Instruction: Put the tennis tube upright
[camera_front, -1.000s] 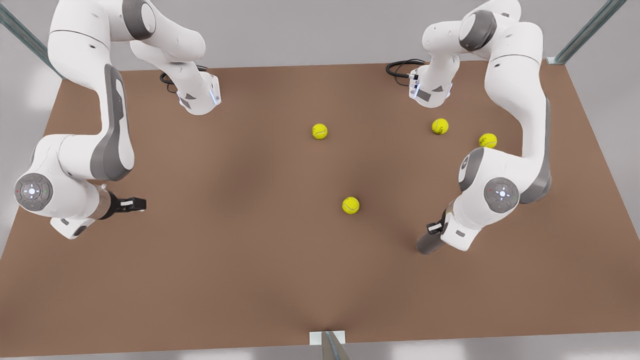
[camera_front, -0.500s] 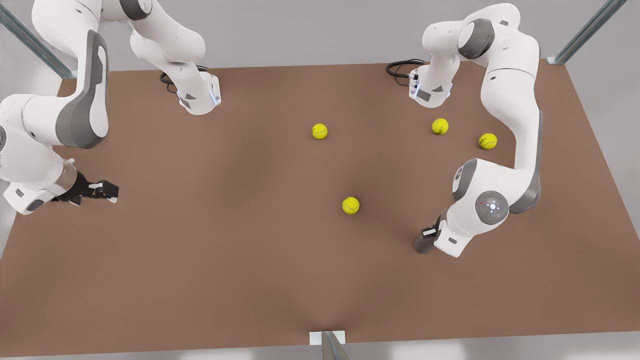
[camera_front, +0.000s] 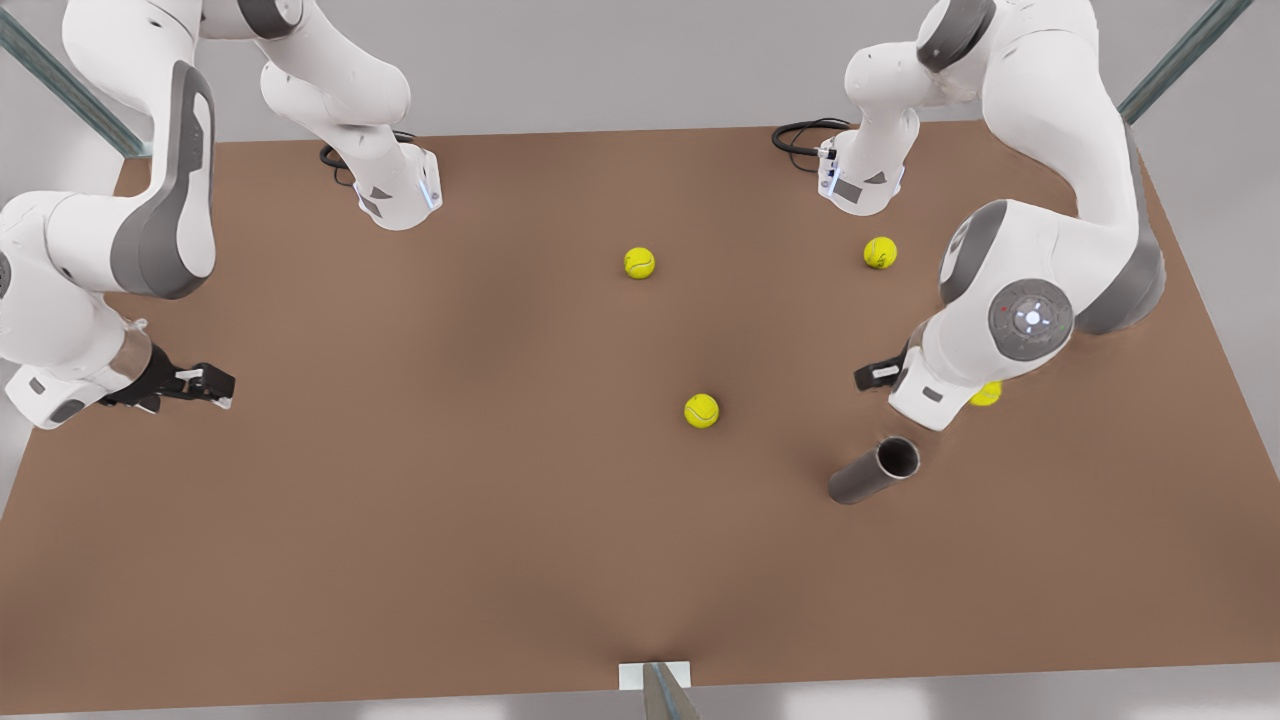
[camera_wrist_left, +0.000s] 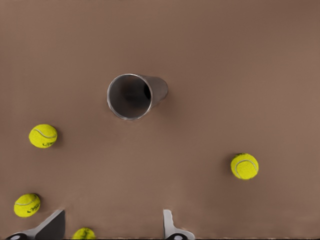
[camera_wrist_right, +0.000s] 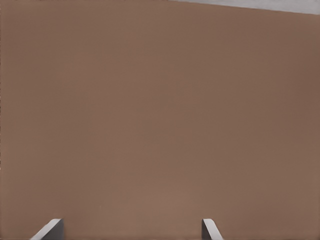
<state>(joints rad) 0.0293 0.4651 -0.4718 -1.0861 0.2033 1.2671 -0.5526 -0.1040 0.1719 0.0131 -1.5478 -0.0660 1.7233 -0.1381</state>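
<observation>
The tennis tube (camera_front: 872, 472) is a plain grey hollow cylinder standing on end on the brown table (camera_front: 420, 520), at the front view's right. In the left wrist view I look down into the tennis tube (camera_wrist_left: 131, 96) through its open mouth. My left gripper (camera_front: 880, 376) hangs above and behind it, apart from it. The left gripper (camera_wrist_left: 110, 234) is open and holds nothing. My right gripper (camera_front: 205, 385) waits low at the front view's left edge. Over bare table, the right gripper (camera_wrist_right: 130, 231) is also open and holds nothing.
Yellow-green tennis balls lie loose: one (camera_front: 701, 411) mid-table, one (camera_front: 639, 263) farther back, one (camera_front: 880, 252) near the arm base, one (camera_front: 986, 394) half hidden behind the left arm. Both arm bases (camera_front: 395, 195) stand at the table's far edge.
The left gripper has let go of the tube and lifted up and back from it; the tube stays standing. The right arm drew back to the front view's left, then held still.
</observation>
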